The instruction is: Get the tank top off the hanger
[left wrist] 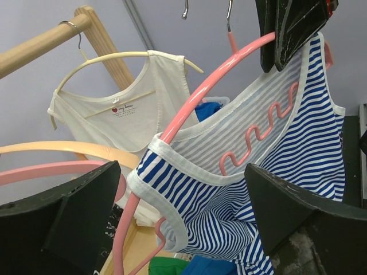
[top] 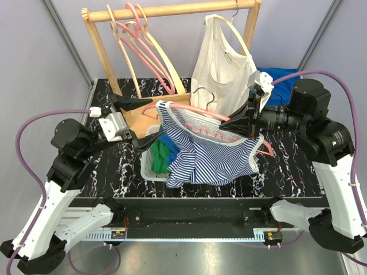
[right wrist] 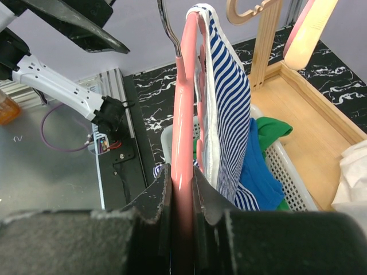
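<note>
A blue-and-white striped tank top (top: 212,157) hangs on a pink hanger (top: 198,110) held in the air above the table. My right gripper (top: 241,121) is shut on the hanger's right arm; in the right wrist view its jaws (right wrist: 182,177) pinch the pink bar (right wrist: 186,103), with the striped cloth (right wrist: 226,109) beside it. My left gripper (top: 142,122) stands wide open at the top's left shoulder. In the left wrist view the white-edged strap (left wrist: 166,177) and the hanger's arm (left wrist: 195,109) lie between the black fingers (left wrist: 74,212), touching neither.
A wooden rack (top: 172,10) at the back carries a cream tank top (top: 221,63) on a hanger and several bare pink and cream hangers (top: 143,46). A white basket (top: 150,166) holding green and blue clothes sits under the striped top. Blue cloth (top: 281,74) lies at the back right.
</note>
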